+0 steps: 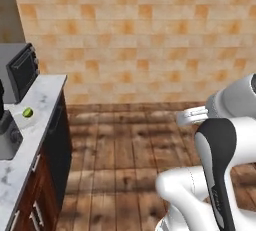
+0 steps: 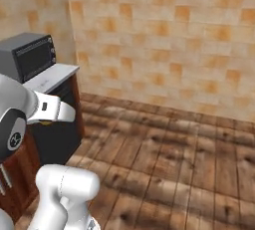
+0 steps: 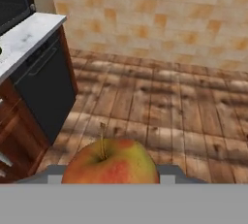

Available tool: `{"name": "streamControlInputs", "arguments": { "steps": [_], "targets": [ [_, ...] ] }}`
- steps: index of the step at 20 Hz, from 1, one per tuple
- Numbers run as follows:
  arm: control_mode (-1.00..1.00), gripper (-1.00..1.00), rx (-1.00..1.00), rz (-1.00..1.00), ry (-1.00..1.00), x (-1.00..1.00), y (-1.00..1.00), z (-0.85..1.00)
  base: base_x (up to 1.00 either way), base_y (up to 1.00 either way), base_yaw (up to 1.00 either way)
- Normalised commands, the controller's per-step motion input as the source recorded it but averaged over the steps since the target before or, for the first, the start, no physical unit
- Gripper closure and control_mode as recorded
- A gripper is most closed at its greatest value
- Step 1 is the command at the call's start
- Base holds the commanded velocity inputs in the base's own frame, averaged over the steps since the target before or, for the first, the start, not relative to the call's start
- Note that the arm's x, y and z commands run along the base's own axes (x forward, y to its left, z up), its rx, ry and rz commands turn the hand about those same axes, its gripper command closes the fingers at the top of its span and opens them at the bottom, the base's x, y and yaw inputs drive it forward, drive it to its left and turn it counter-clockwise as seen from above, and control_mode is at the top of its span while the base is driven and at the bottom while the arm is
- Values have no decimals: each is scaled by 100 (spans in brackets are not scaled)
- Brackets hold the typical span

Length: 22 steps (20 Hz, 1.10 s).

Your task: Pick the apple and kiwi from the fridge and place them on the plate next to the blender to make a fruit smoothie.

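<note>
The kiwi lies on the plate on the marble counter, beside the blender.

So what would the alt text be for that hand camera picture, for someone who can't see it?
An apple, orange-yellow with a thin stem, sits close to the camera at the bottom of the hand view, held in the shut gripper. Beyond it lie a wooden floor and a tan tiled wall, with a marble-topped counter at left.

Arm raised, claw clamping apple
</note>
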Motion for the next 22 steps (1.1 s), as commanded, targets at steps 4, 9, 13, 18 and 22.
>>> {"name": "streamControlInputs", "arguments": {
  "steps": [4, 9, 13, 18, 22],
  "targets": [
    [100, 100, 0, 0, 0, 0, 0, 0, 100, -22, 7],
    [100, 100, 0, 0, 0, 0, 0, 0, 96, -34, 66],
    [100, 100, 0, 0, 0, 0, 0, 0, 83, -17, 85],
    [100, 100, 0, 0, 0, 0, 0, 0, 96, -54, 70],
    [100, 100, 0, 0, 0, 0, 0, 0, 95, -72, 63]
  ]
}}
